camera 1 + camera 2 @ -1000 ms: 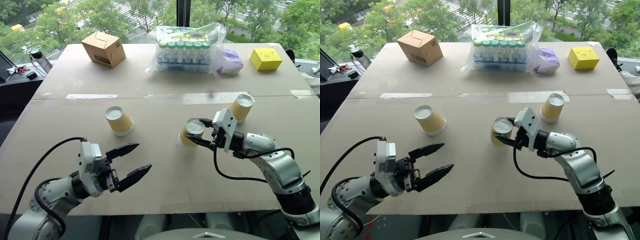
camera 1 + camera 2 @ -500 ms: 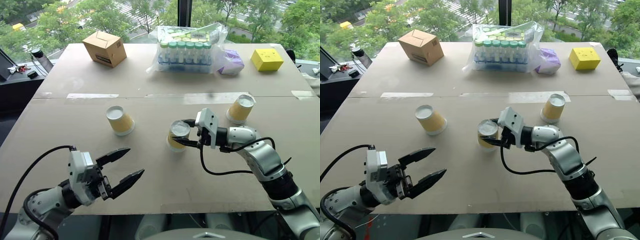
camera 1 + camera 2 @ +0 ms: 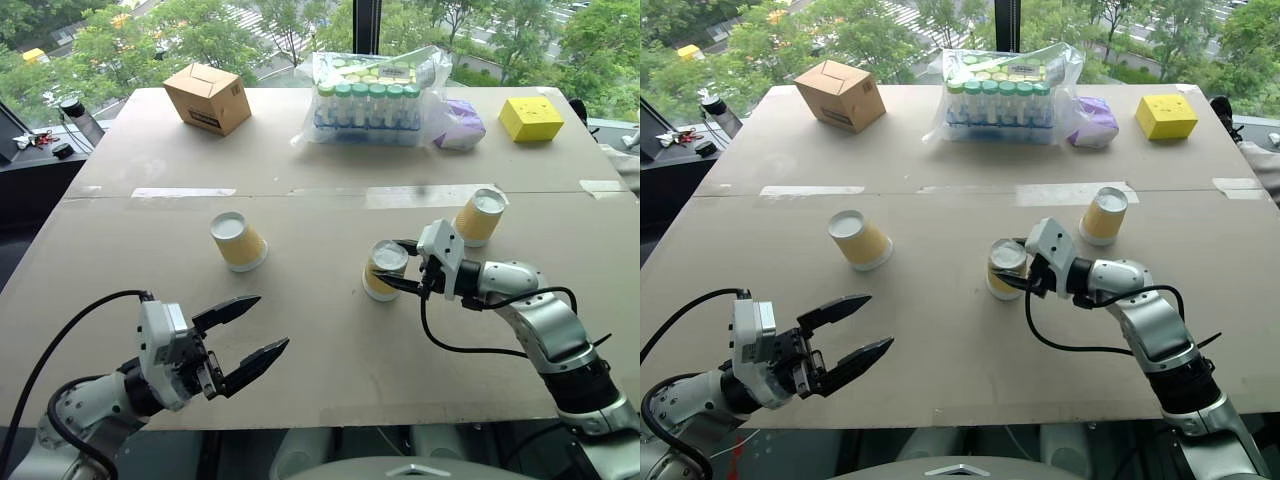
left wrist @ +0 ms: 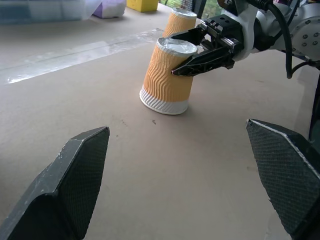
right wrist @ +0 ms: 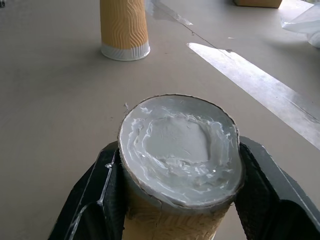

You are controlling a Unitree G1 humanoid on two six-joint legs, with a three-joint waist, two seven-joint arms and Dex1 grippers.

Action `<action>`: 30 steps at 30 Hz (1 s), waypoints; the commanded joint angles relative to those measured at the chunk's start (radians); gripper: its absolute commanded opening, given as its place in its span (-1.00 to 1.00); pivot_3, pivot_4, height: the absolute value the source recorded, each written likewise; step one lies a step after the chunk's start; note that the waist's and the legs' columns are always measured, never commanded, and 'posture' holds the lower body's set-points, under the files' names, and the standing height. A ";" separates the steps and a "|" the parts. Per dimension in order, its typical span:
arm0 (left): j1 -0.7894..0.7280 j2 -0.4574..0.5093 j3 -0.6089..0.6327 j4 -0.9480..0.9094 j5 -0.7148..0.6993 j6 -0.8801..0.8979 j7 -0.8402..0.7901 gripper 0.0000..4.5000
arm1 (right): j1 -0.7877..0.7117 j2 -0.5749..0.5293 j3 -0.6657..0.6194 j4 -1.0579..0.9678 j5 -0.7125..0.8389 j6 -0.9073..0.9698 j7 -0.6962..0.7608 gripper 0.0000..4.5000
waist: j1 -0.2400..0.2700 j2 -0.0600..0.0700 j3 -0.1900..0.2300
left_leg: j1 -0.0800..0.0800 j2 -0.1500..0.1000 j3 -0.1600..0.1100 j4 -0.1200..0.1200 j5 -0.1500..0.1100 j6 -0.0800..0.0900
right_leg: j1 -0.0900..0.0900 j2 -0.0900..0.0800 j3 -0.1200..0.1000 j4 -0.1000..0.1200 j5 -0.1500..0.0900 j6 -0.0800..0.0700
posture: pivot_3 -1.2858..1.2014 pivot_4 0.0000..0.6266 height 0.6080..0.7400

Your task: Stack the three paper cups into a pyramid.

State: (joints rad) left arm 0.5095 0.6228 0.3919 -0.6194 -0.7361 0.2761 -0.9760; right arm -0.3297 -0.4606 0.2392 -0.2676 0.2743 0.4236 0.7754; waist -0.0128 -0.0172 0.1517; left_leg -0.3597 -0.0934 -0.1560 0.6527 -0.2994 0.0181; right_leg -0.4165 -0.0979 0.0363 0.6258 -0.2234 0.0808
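My right tool (image 3: 400, 266) is clamped on the middle cup (image 3: 384, 270), its fingers (image 4: 200, 61) pinching the cup just under the upturned white base; the cup stands upside down, tilted, near the centre of the table (image 3: 330, 360). My left tool (image 3: 252, 332) hangs with jaws spread wide and nothing between them, close to the near edge toward the left corner. The left cup (image 3: 238, 241) stands inverted out past it, well apart. The right cup (image 3: 479, 216) stands inverted toward the right edge, near my right wrist.
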 commanded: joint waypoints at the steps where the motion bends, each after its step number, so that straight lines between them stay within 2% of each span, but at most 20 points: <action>1: -0.010 0.025 0.051 -0.018 -0.036 -0.007 -0.019 1.00 | 0.003 0.005 0.001 -0.020 -0.007 -0.015 0.000 -0.05 | 0.000 0.000 0.000 | 0.000 0.000 0.000 0.000 0.000 0.000 | 0.000 0.000 0.000 0.000 0.000 0.000 | 0.03 -0.52 1.00; 13: -0.082 0.068 0.079 0.005 -0.053 0.025 -0.017 1.00 | 0.014 0.033 0.008 -0.030 -0.031 0.002 -0.033 -0.05 | -0.001 0.000 0.000 | 0.000 0.000 0.000 0.000 0.000 0.000 | 0.000 0.001 0.000 0.000 0.000 0.000 | 0.03 -0.52 1.00; 14: -0.086 0.069 0.078 0.005 -0.054 0.028 -0.015 1.00 | 0.015 0.034 0.004 -0.030 -0.029 0.001 -0.033 0.38 | -0.001 0.000 0.000 | 0.000 0.000 0.000 0.000 0.000 0.000 | 0.000 0.001 0.000 0.000 0.000 -0.001 | 0.03 -0.52 1.00; 15: -0.093 0.068 0.077 0.005 -0.057 0.032 -0.011 1.00 | 0.015 0.035 -0.002 -0.033 -0.022 0.005 -0.032 0.53 | 0.000 0.000 0.000 | 0.000 0.000 0.000 0.000 0.000 0.000 | 0.000 0.001 0.000 0.000 0.000 -0.001 | 0.03 -0.52 1.00; 16: -0.098 0.068 0.077 0.006 -0.059 0.035 -0.008 1.00 | 0.015 0.036 -0.006 -0.035 -0.017 0.008 -0.032 0.77 | 0.000 0.000 0.000 | 0.000 0.000 0.000 0.000 0.000 0.000 | 0.000 0.001 0.000 0.000 0.000 -0.001 | 0.03 -0.52 1.00; 18: -0.109 0.068 0.077 0.008 -0.062 0.043 -0.004 1.00 | 0.012 0.031 -0.014 -0.044 -0.017 0.005 -0.031 0.95 | 0.000 0.000 0.000 | 0.000 0.000 0.000 0.000 0.000 0.000 | 0.000 0.001 0.000 0.000 0.000 -0.001 | 0.03 -0.52 1.00; 25: -0.157 0.047 0.112 0.052 -0.103 0.084 0.070 1.00 | 0.039 -0.003 -0.098 -0.167 0.057 -0.035 0.010 0.95 | 0.001 0.000 0.000 | 0.000 0.000 0.000 0.000 0.000 0.000 | 0.000 0.001 0.000 0.000 0.000 -0.001 | 0.03 -0.52 1.00; 30: -0.282 0.043 0.203 0.234 -0.053 0.049 0.171 1.00 | 0.136 -0.062 -0.199 -0.294 0.168 -0.149 0.121 0.95 | 0.006 0.000 0.000 | 0.000 0.000 -0.001 0.000 0.000 0.000 | 0.000 0.001 -0.001 0.000 0.000 -0.001 | 0.03 -0.52 1.00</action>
State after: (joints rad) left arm 0.2608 0.6622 0.5402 -0.4481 -0.8098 0.3557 -0.8462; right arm -0.2080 -0.4971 0.0959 -0.4898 0.3899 0.3328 0.8452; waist -0.0069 -0.0169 0.1517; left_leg -0.3598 -0.0930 -0.1572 0.6527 -0.2994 0.0178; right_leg -0.4166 -0.0971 0.0352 0.6258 -0.2230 0.0802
